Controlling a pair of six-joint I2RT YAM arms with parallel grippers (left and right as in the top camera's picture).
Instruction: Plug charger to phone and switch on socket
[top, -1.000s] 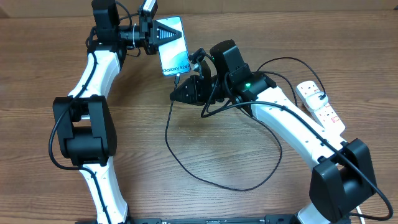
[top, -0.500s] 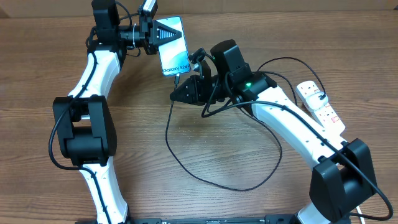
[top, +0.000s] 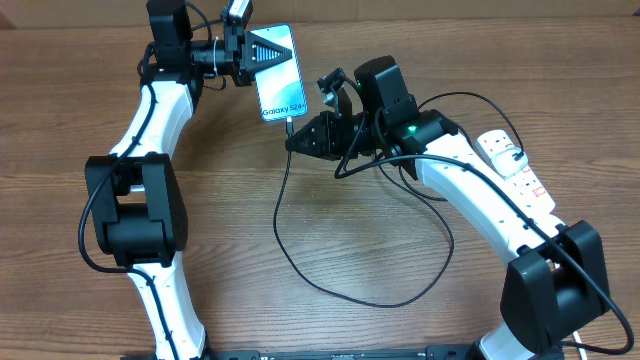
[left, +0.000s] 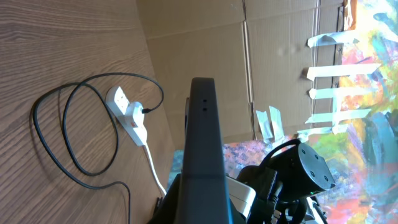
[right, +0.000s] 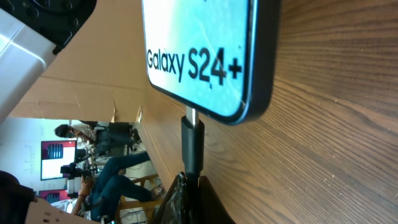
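Observation:
The phone (top: 280, 78), its light screen reading "Galaxy S24+", is held off the table at the back by my left gripper (top: 256, 50), which is shut on its upper end. In the left wrist view it shows as a dark edge (left: 203, 137). My right gripper (top: 303, 138) is shut on the charger's black connector (right: 193, 140), just below the phone's (right: 205, 56) bottom edge. A short metal tip shows where the connector meets that edge. The black charger cable (top: 300, 275) trails in loops across the table. The white socket (top: 515, 165) lies at the right edge.
The socket also shows in the left wrist view (left: 127, 113) with the black cable (left: 68, 140) looped beside it. The cable loops lie under my right arm. Cardboard walls stand behind the table (top: 330, 230).
My right arm has shifted a little to the right and back, bringing the connector in line with the phone's bottom edge. The cable below it swung right. The left arm has not moved.

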